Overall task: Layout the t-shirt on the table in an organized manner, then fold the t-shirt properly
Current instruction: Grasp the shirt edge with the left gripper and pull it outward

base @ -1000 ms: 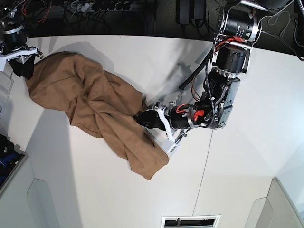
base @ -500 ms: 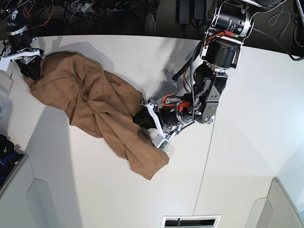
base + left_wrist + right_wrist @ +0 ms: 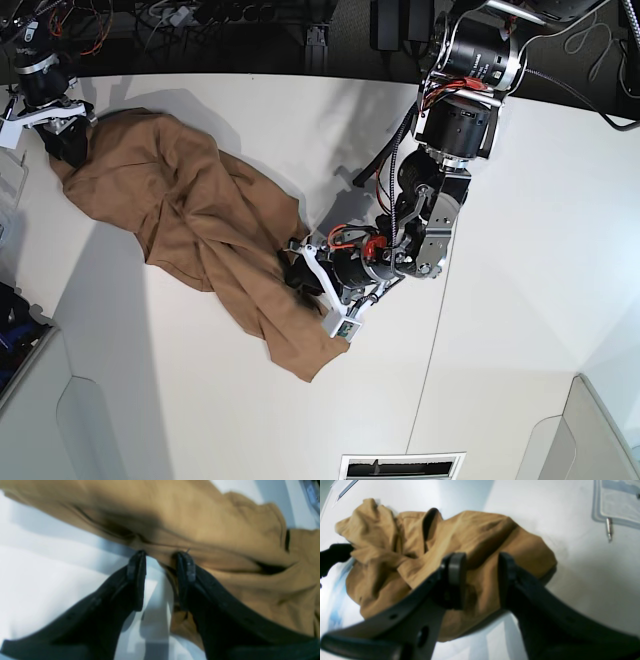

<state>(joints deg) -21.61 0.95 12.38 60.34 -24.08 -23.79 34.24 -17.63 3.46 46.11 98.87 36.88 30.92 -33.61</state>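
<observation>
The tan t-shirt (image 3: 190,220) lies crumpled on the white table (image 3: 200,420), stretching from the far left corner down to the middle. My left gripper (image 3: 297,272) is at the shirt's lower right edge. In the left wrist view the left gripper (image 3: 161,560) is open, its tips touching the t-shirt (image 3: 212,530) hem, with table (image 3: 37,580) showing in the gap. My right gripper (image 3: 68,148) is at the shirt's far left corner. In the right wrist view the right gripper (image 3: 480,567) has its jaws apart over the bunched t-shirt (image 3: 482,535).
A thin seam (image 3: 430,350) runs down the table. A bin (image 3: 25,350) stands at the left edge, rounded panels (image 3: 100,430) at the front corners and a vent (image 3: 400,465) at the front. Cables lie along the dark back edge. A grey shadow (image 3: 615,502) lies beyond the shirt.
My left arm has slid left and down into the shirt's edge, pushing the lower part leftward, and its jaws have widened a little. My right gripper has stayed at the shirt's corner.
</observation>
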